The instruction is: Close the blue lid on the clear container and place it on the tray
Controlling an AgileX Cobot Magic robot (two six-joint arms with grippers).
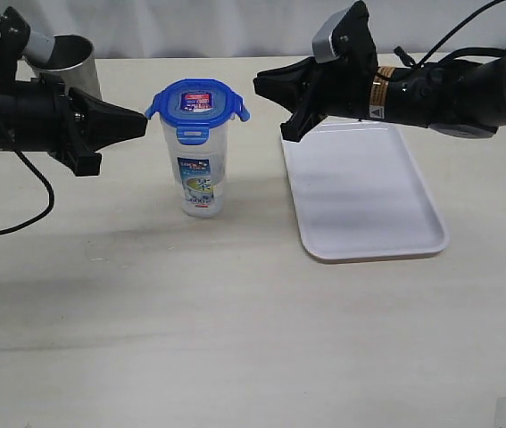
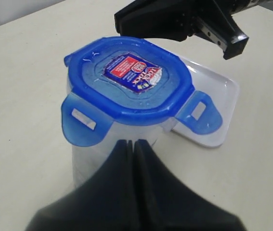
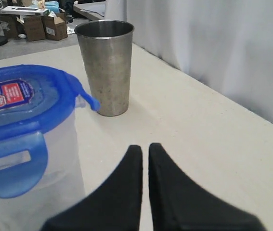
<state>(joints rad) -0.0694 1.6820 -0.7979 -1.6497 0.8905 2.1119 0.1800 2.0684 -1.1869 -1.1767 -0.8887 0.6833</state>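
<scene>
At frame center we count one upright clear container point(image 1: 198, 169), long axis vertical, one blue lid point(image 1: 197, 101) atop; left gripper point(image 2: 130, 142) closed and right gripper point(image 3: 145, 147) slightly open, both empty.

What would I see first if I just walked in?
The bright blue lid sits on the clear container in the middle of the table. Black left fingers and right fingers point at it from either side, and the white tray lies beside it.
</scene>
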